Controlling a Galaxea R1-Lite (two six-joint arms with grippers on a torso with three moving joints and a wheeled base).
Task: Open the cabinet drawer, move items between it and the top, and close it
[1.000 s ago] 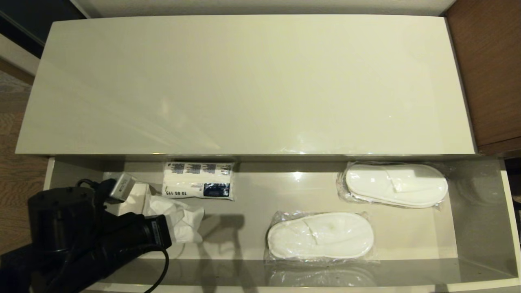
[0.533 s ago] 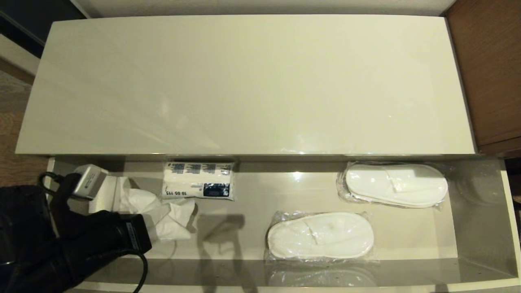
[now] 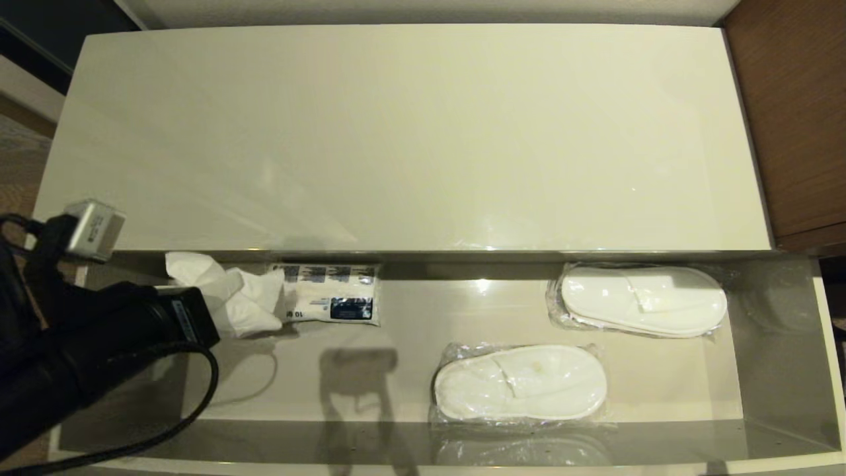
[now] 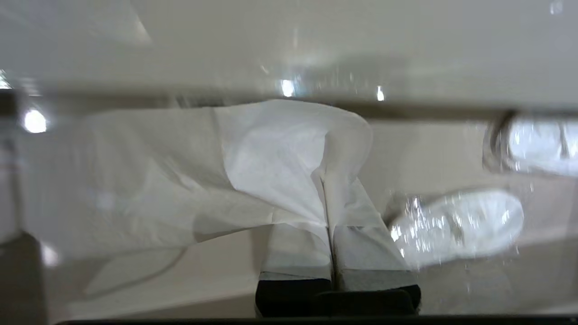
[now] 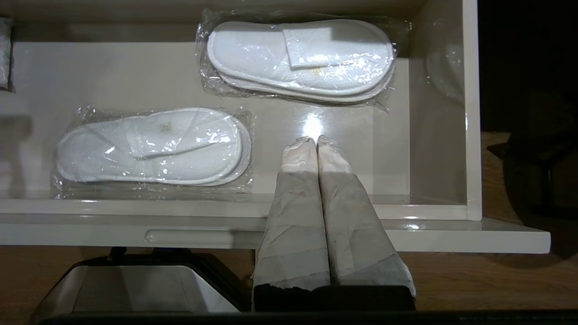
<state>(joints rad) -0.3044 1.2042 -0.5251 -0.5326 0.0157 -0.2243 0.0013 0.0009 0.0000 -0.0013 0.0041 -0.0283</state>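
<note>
Two wrapped slipper pairs (image 3: 520,382) (image 3: 642,301), one printed packet (image 3: 328,294), one crumpled white paper (image 3: 228,297).

You cannot see the left gripper (image 3: 221,311) fingertips in the head view: the crumpled white paper (image 3: 228,301) covers them. That paper also hides the near end of the printed packet (image 3: 330,294). The left wrist view is smeared (motion blur), so the slipper pair (image 4: 456,225) there is only a bright shape. Your left arm (image 3: 79,350) is cut off by the head view's left edge, and the drawer (image 3: 396,436) front by its lower edge
</note>
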